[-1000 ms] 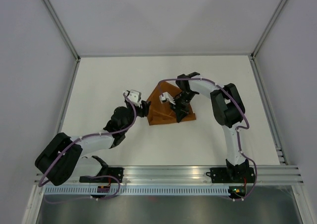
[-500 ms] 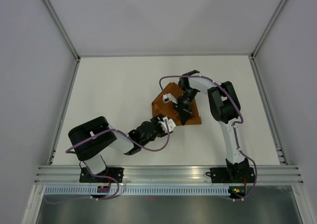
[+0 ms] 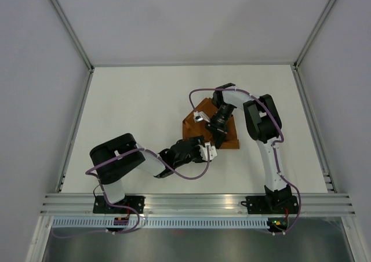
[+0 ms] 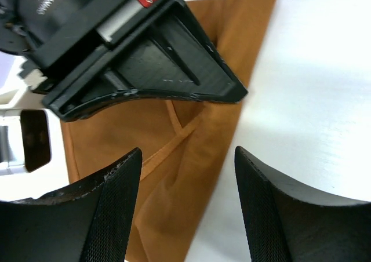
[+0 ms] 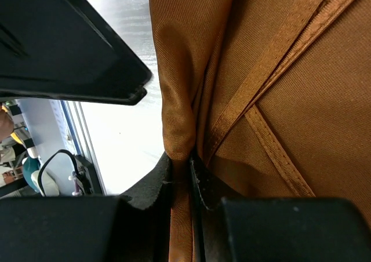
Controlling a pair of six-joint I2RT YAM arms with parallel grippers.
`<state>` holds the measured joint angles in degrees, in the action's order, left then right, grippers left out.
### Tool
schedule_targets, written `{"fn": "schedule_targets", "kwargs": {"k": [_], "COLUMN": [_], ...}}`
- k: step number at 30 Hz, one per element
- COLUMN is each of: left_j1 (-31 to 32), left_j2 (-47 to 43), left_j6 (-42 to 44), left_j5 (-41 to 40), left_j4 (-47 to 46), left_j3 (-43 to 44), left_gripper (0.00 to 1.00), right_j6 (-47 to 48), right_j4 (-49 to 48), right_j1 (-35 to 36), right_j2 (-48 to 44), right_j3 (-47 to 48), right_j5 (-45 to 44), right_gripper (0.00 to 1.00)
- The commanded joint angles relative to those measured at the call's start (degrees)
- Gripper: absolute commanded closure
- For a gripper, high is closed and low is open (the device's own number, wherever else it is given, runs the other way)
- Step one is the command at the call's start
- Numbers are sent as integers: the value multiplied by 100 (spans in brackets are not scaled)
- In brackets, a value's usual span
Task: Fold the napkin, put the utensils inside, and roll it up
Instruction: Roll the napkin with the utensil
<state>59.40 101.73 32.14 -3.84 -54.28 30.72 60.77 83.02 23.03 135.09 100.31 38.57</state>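
Pinching a fold of the rust-orange napkin [image 5: 278, 88] on the table [image 3: 133, 111], the right gripper [image 5: 182, 164] is clamped on it, while the left gripper [image 4: 186, 153] hovers spread wide over its edge. Risk: a tug could slip the thin cloth free or skew the layers.

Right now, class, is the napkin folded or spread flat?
Folded: the napkin shows overlapping layers with crossing hems, and the right gripper pinches a bunched edge.
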Motion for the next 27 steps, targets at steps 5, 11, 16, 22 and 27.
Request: {"fn": "schedule_targets", "kwargs": {"k": [5, 11, 16, 22, 27], "left_j1": [28, -59, -165, -271, -297], "left_j2": [347, 558, 558, 742, 874], "left_j6": [345, 249, -14, -480, -691], "left_j5": [621, 805, 1279, 1579, 1623], "left_j4": [647, 1033, 2051, 2290, 2203], "left_j3": [513, 768, 1190, 1244, 1208], "left_gripper": [30, 30, 38, 52, 69], "right_j6": [304, 304, 321, 365, 374], "right_j4": [-1175, -1166, -1166, -1139, -1139], "right_j1": [-61, -61, -70, -79, -88], "right_j2": [554, 554, 554, 545, 528], "right_j3": [-170, -179, -179, -205, -240], "right_j5": [-1282, -1264, -1238, -1211, -1185], "right_gripper": [97, 97, 97, 97, 96]}}
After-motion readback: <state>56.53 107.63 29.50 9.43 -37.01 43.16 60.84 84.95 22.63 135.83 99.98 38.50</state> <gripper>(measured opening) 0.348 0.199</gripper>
